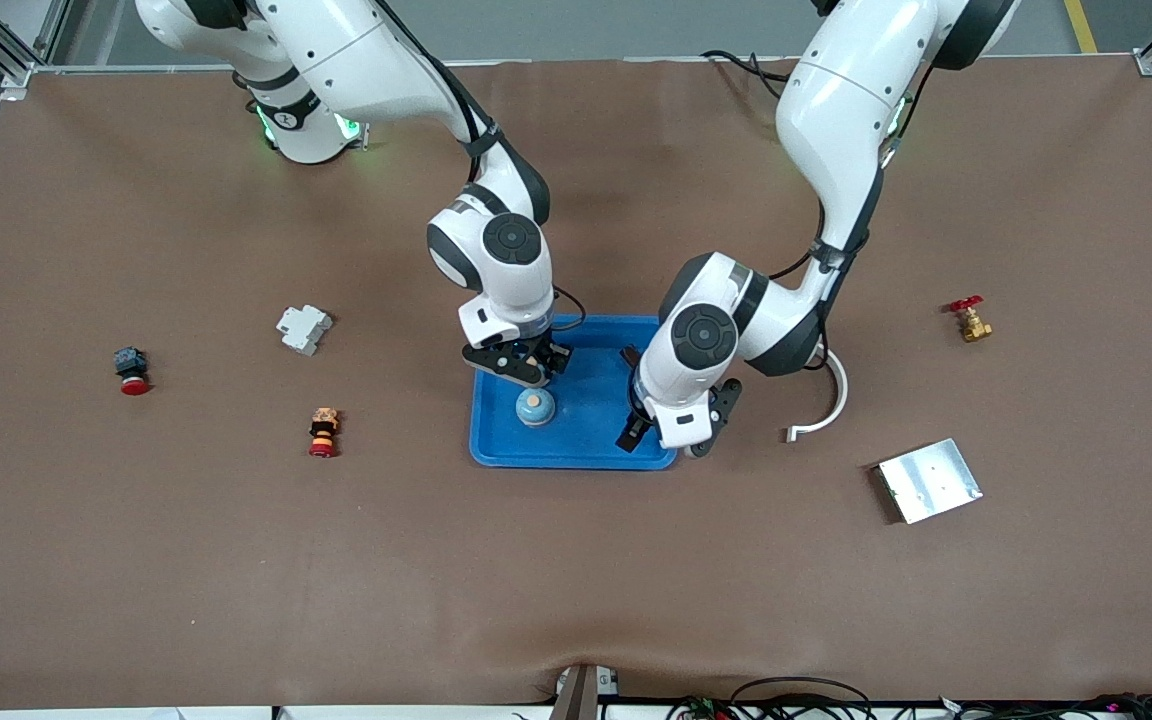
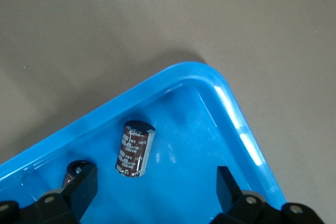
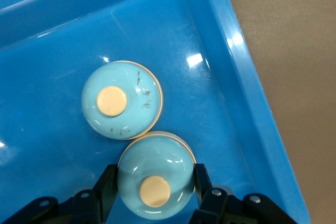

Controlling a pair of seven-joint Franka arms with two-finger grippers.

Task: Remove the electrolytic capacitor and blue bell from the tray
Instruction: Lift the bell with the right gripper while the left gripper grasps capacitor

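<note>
Two bells are present in the blue tray (image 1: 591, 450): one bell (image 3: 122, 99) sits free on the tray floor, and a second bell (image 3: 156, 181) is clamped between the fingers of the right end effector (image 3: 155, 182), touching the first. In the front view the free one (image 1: 535, 406) is visible just below the right end effector (image 1: 516, 365), which is low over the tray's end nearest the right arm.

One capacitor (image 2: 134, 148), a dark cylinder with pale print, lies on its side on the tray floor near a tray corner, and a second capacitor is partly hidden behind one finger of the left end effector. The left end effector (image 2: 152, 184) is over the first with its two fingers (image 2: 81, 182) spread wide, one to each side, holding nothing. In the front view the left end effector (image 1: 671, 425) is over the tray's end nearest the left arm.

Loose items on the brown tabletop (image 1: 576, 580), all well apart from the tray: toward the right arm's end, one white breaker block (image 1: 303, 328), one red-capped push button (image 1: 131, 370) and one orange-and-red button (image 1: 323, 431); toward the left arm's end, one curved white bracket (image 1: 824, 405) just beside the left arm's wrist, one metal plate (image 1: 930, 480) and one brass valve (image 1: 971, 319) with a red handle. Nothing lies between the end effectors and the tray contents.
</note>
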